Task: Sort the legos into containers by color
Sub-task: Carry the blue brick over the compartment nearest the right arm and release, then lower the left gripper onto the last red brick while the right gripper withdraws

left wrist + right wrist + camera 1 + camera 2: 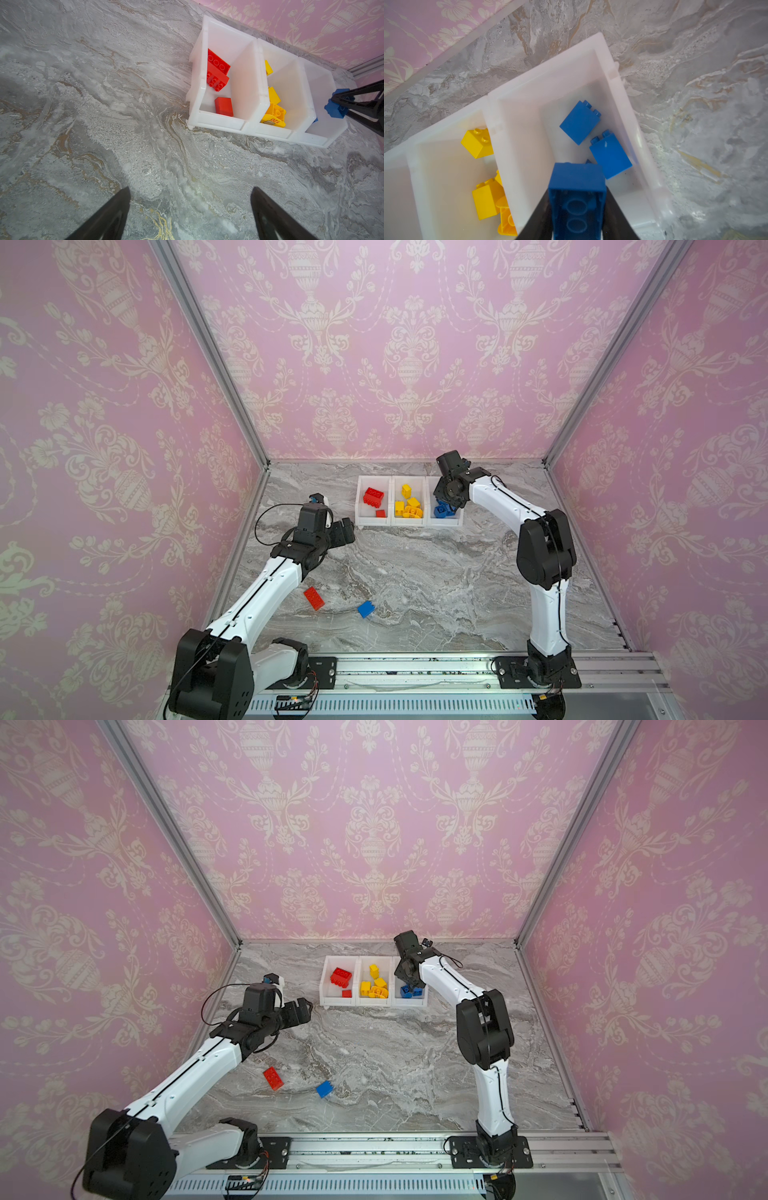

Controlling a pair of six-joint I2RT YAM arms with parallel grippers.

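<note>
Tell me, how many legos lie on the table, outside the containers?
2. A red lego lies near the left arm, and a blue lego lies beside it, toward the middle. That arm may hide others.

We find three joined white plastic bins (pixel 409 523) at the grey marble table's (pixel 436 593) back. Nearer us, a long red plastic brick (pixel 313 598) lies left of a small blue brick (pixel 365 608).

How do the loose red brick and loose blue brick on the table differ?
The red brick is long and rectangular; the blue brick is short and squarish. In both top views the red brick lies left of the blue brick. Both rest on the table, unsorted.
</note>
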